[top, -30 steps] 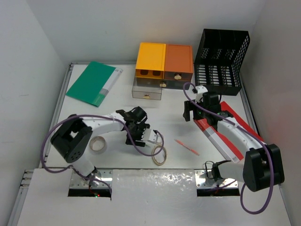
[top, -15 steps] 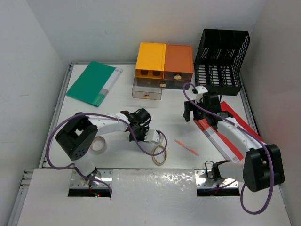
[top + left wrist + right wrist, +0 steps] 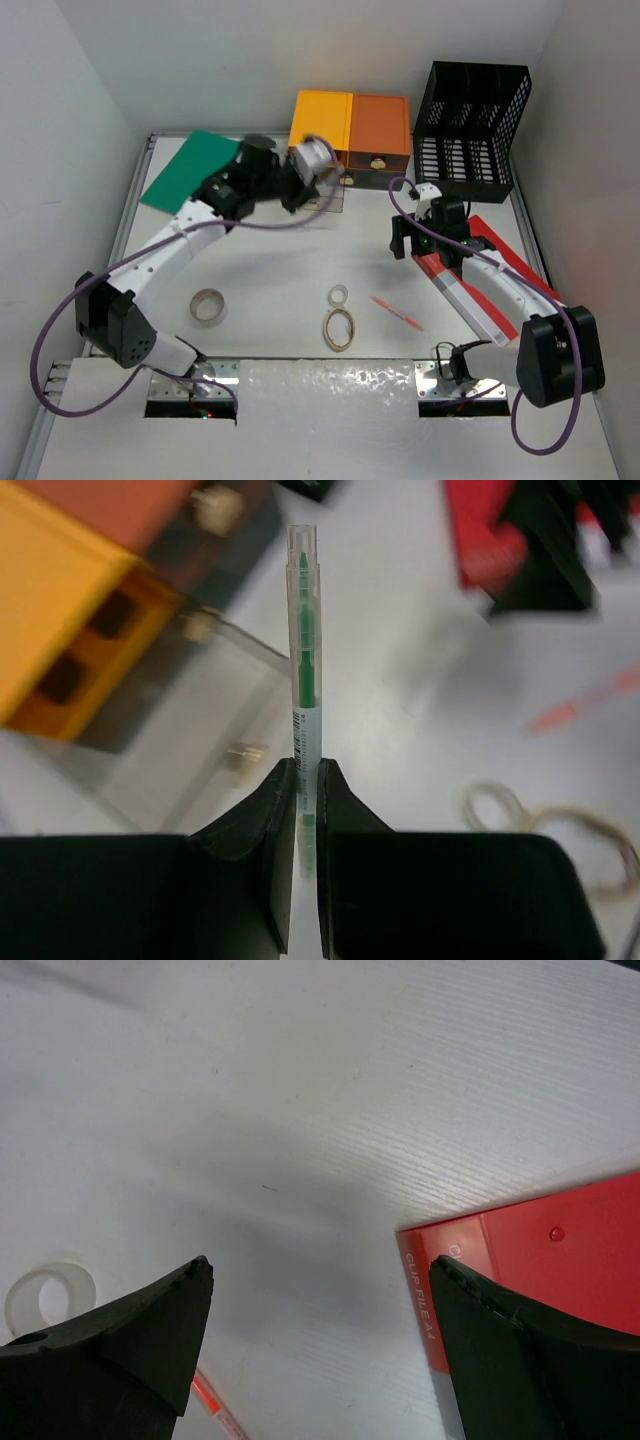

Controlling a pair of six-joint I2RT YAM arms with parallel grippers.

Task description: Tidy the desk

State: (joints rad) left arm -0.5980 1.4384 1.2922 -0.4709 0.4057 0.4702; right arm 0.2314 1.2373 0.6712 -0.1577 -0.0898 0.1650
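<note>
toward the near edge of the white counter (image 3: 270,270) lie a tape roll (image 3: 208,305), some thin loops (image 3: 338,328) and an orange pen (image 3: 397,311). further back, the right end effector (image 3: 318,1265) hangs with jaws wide over the corner of a red clip file (image 3: 540,1260) (bare counter shows between them). farthest, the left end effector (image 3: 306,770) pinches a green pen (image 3: 303,680) above a clear drawer (image 3: 190,740), just before the yellow drawer box (image 3: 320,128).

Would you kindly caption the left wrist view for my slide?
Green pen clamped in the left jaws, clear drawer beyond.
</note>
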